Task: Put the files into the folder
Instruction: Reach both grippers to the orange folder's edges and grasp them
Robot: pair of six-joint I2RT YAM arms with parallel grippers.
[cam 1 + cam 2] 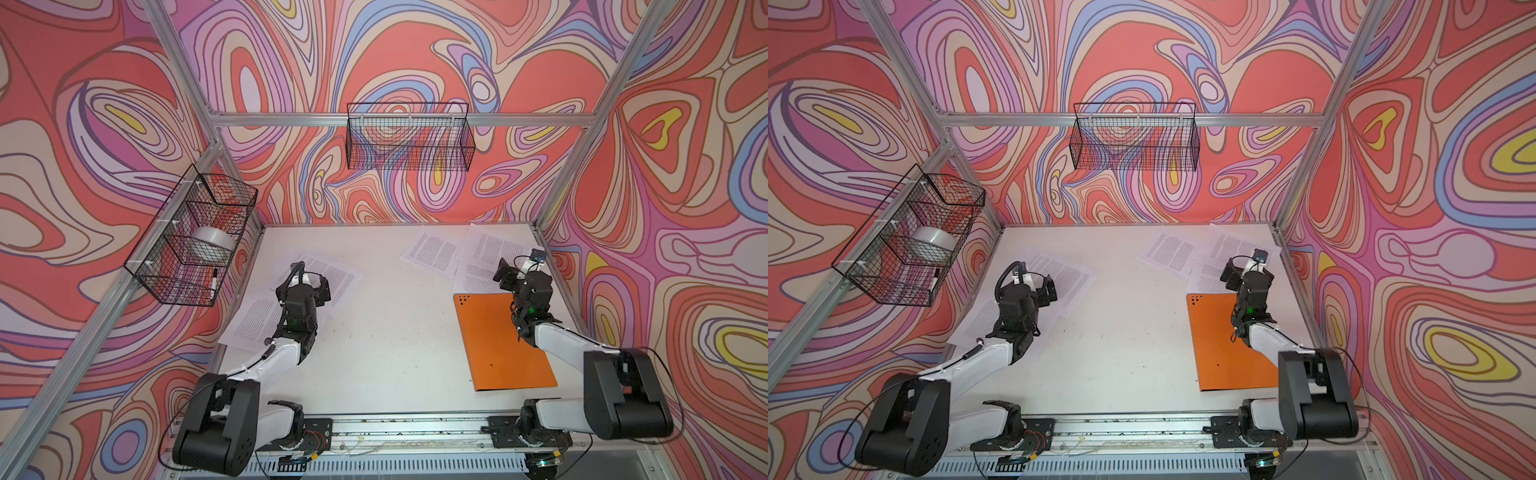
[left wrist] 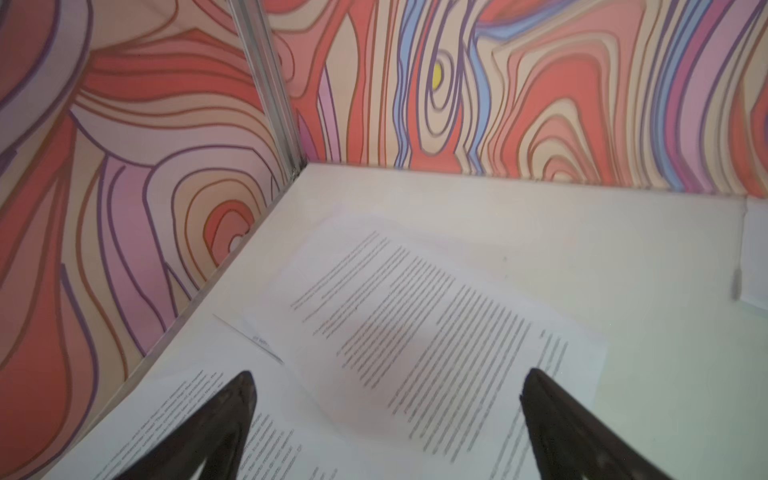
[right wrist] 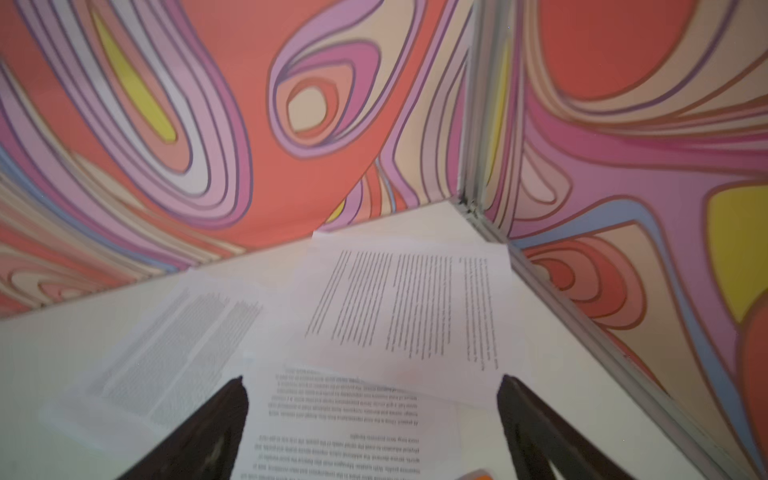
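Both spread wide, empty: left end effector (image 2: pixel 388 374), right end effector (image 3: pixel 370 379); files (image 1: pixel 436 249) print blurred, unreadable; folder (image 1: pixel 494 345) closed.

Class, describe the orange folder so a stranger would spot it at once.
Start at the white tabletop and look at its right side, towards the front. There lies the thin, flat orange rectangular folder, closed. Unlike the white printed paper sheets just beyond it, it is solid orange with small black dots at one corner.

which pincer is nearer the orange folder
Right. The right pincer hovers just beyond the orange folder; the left pincer is across the table, over loose printed sheets.
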